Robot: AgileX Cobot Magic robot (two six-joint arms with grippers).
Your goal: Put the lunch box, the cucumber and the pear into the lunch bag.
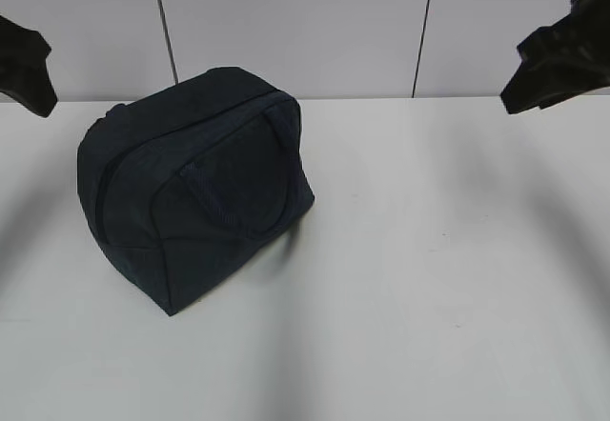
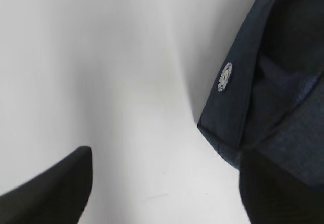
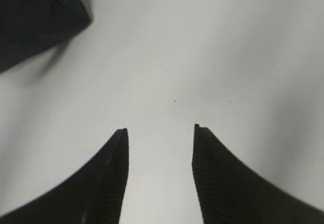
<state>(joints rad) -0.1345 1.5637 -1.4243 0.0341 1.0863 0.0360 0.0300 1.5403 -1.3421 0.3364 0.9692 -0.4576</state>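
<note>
Far left, above the back edge of the white tabletop [image 1: 429, 278]: left claw [image 1: 24, 64], black, up in the air, touching nothing. Fingers [image 2: 48, 188] spread wide apart in the left wrist view, nothing between them, bare tabletop and part of the bag below.

Next, on the left half of the tabletop, nearer the back edge than the front: lunch bag [image 1: 191, 192], big, dark navy, sitting on its own, well apart from both claws. Loop handle [image 1: 233, 178] lying flat against the side that faces front. Small white round logo [image 2: 225, 76] on the bag's edge, seen from the left wrist view. Looks closed; inside hidden. Lunch box, cucumber and pear: nowhere to be seen in any view.

Far right, above the back edge: right claw [image 1: 558, 59], black, also up in the air. Fingers [image 3: 109, 178] partly spread with a gap between them, pinching nothing, bare tabletop showing through the gap. One corner of the bag at the top left of the right wrist view.
</note>
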